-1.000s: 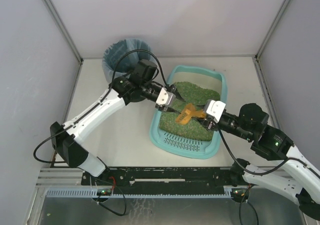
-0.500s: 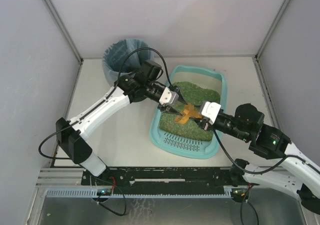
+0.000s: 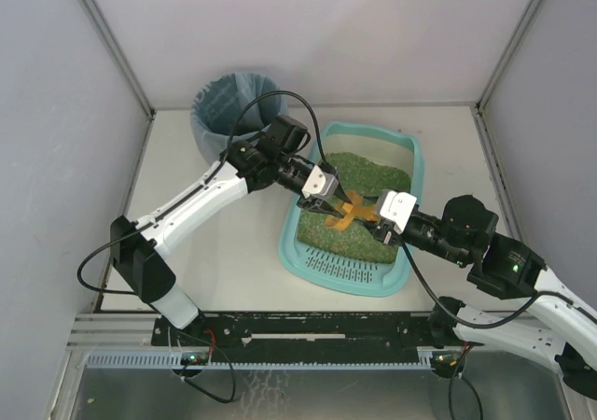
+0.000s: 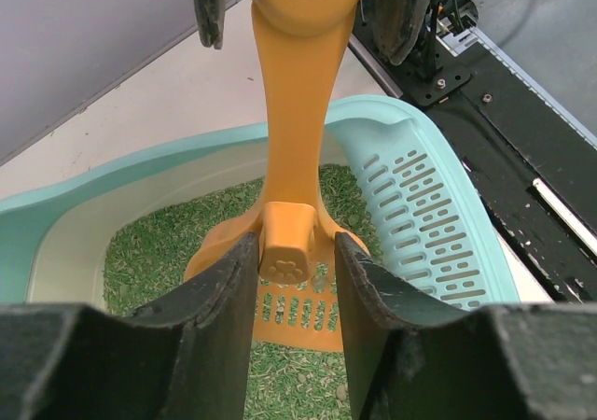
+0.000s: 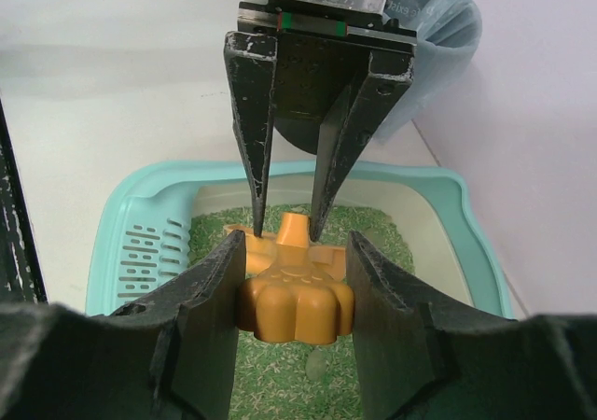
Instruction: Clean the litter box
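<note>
The light-teal litter box holds green litter, with its slotted grille at the near end. The orange slotted scoop is over the litter. My right gripper is shut on the scoop's paw-shaped handle end. My left gripper is closing, and its fingers straddle the small stub on the scoop's head, with a gap on the right side. In the right wrist view the left fingers point down on either side of that stub. The box rim shows in the left wrist view.
A round bin with a blue bag stands at the back left of the table, also behind the left gripper in the right wrist view. A pale clump lies in the litter under the handle. The black rail runs along the near edge.
My left arm has dipped slightly and its fingers are closing around the scoop's head. My right gripper keeps hold of the handle, and the scoop has shifted slightly.
</note>
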Controlling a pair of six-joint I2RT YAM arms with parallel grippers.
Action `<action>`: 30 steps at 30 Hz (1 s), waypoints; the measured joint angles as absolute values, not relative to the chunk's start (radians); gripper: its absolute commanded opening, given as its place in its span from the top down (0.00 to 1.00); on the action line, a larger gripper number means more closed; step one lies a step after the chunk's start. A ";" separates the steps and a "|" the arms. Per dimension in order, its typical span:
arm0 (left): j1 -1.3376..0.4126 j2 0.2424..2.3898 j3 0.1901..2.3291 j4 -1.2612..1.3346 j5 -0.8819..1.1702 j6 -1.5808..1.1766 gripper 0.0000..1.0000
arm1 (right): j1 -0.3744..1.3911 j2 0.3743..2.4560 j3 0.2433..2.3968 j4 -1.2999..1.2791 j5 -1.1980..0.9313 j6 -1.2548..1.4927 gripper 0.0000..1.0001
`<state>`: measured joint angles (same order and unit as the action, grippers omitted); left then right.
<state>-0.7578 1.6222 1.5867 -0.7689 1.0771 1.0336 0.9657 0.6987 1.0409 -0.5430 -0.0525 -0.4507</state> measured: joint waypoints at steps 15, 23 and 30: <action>-0.759 1.623 1.601 -0.773 1.049 1.044 1.00 | 0.971 0.717 1.043 -0.543 -0.023 -0.450 0.54; -0.762 1.547 1.452 -0.485 0.917 0.892 1.00 | 0.972 0.733 1.043 -0.481 0.149 -0.346 0.18; -0.765 1.470 1.254 -0.087 0.772 0.631 1.00 | 0.974 0.709 1.043 -0.350 0.467 -0.139 0.17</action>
<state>-0.7647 1.4700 1.2537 -0.0872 0.7719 0.6312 0.9741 0.7086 1.0428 -0.3496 0.4675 -0.1390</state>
